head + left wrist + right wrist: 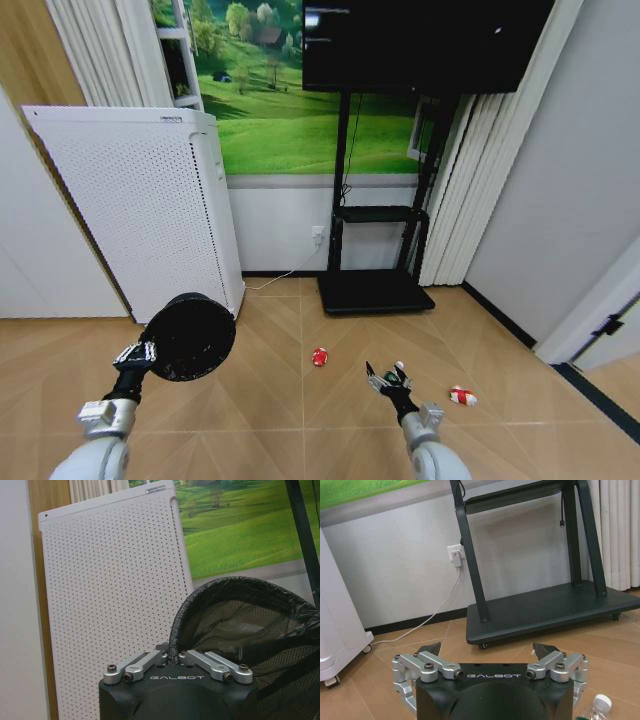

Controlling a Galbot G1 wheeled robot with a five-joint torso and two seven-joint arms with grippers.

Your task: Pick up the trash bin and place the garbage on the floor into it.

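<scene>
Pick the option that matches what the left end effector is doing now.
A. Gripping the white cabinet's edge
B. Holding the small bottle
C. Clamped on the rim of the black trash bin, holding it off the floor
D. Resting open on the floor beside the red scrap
C: the left end effector is closed on the rim of the trash bin, which hangs tilted above the floor in front of the white cabinet.

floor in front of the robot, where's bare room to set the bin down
Bare wood lies between the white cabinet and the red scrap, under the held trash bin. More lies left of the left gripper. It is crowded by the right gripper: the bottle sits beside it, and the red-and-white wrapper lies further right.
</scene>
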